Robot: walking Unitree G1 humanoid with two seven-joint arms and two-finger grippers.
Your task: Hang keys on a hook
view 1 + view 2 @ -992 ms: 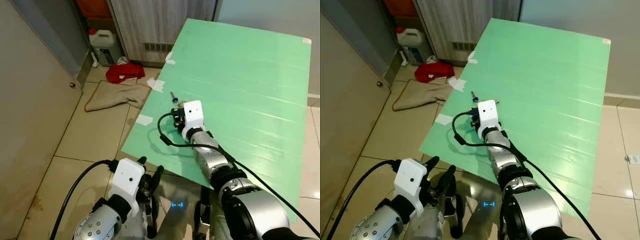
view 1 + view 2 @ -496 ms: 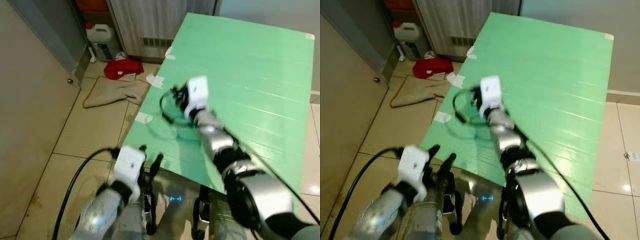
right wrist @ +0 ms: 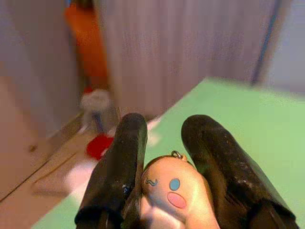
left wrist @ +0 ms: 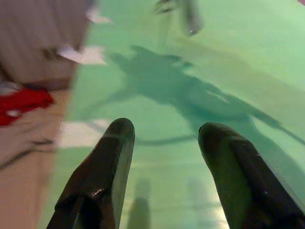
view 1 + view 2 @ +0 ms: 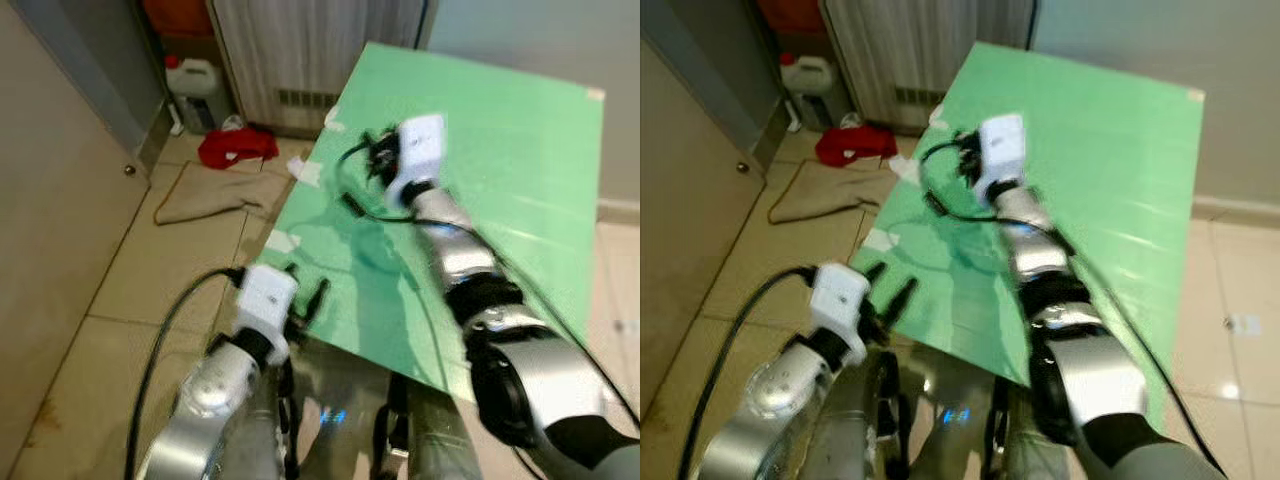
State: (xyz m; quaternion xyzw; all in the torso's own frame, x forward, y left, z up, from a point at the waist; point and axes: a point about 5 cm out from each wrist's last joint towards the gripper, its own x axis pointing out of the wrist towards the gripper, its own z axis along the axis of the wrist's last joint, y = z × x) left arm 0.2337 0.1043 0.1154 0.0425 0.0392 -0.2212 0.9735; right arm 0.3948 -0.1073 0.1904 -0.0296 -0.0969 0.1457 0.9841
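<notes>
The left gripper (image 4: 164, 157) hovers low at the near left edge of the green table (image 5: 520, 150), fingers spread and empty. Farther out, the right gripper (image 3: 164, 143) is raised above the table's left edge, clamped on the keys' charm (image 3: 174, 193). No hook is discernible, so the direction of travel cannot be judged.

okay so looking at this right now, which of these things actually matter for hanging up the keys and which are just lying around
For the job:
- keychain charm, pinched in the jaws of the right gripper
- left gripper, open and idle over the green table

Just lying about:
- red cloth on the floor
- beige towel
- white jug
</notes>
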